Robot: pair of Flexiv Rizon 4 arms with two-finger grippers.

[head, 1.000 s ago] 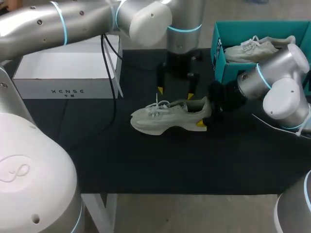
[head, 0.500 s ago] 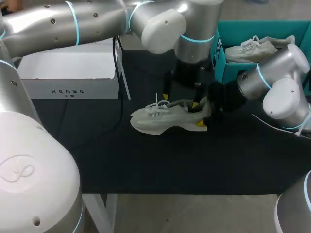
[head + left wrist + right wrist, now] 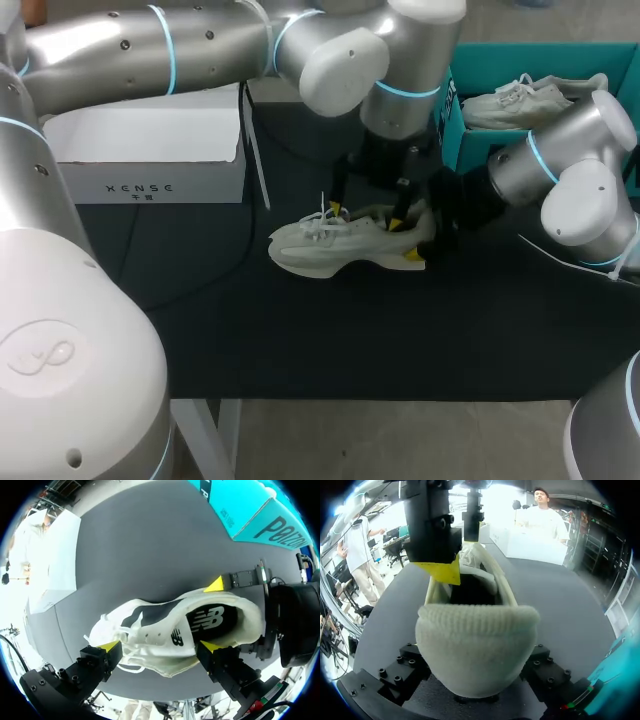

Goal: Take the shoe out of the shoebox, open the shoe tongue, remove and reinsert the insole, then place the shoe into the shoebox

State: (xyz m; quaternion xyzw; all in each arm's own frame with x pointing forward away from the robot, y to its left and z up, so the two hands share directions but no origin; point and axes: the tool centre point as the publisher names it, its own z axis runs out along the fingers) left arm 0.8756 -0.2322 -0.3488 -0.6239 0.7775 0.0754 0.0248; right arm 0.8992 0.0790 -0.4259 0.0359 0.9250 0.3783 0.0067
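A pale grey-white shoe (image 3: 340, 243) stands upright on the black table top, toe to the left. My right gripper (image 3: 420, 238) is shut on its heel; in the right wrist view the knitted heel (image 3: 477, 645) fills the gap between its fingers. Coming over from the left, my left gripper (image 3: 366, 216) hangs open just above the shoe's opening, its yellow tips level with the laces and the collar. In the left wrist view the shoe (image 3: 165, 630) lies under the left gripper (image 3: 160, 646), and the dark insole (image 3: 210, 622) shows inside. The teal shoebox (image 3: 455, 125) stands at the back right.
A second pale shoe (image 3: 530, 100) lies in the teal shoebox. An open white box (image 3: 140, 150) sits at the back left, with a black cable (image 3: 235, 190) hanging in front of it.
My left arm has come forward and down from behind the shoe, so its open fingers now hang over the shoe's opening. The right gripper and the shoe have not moved.
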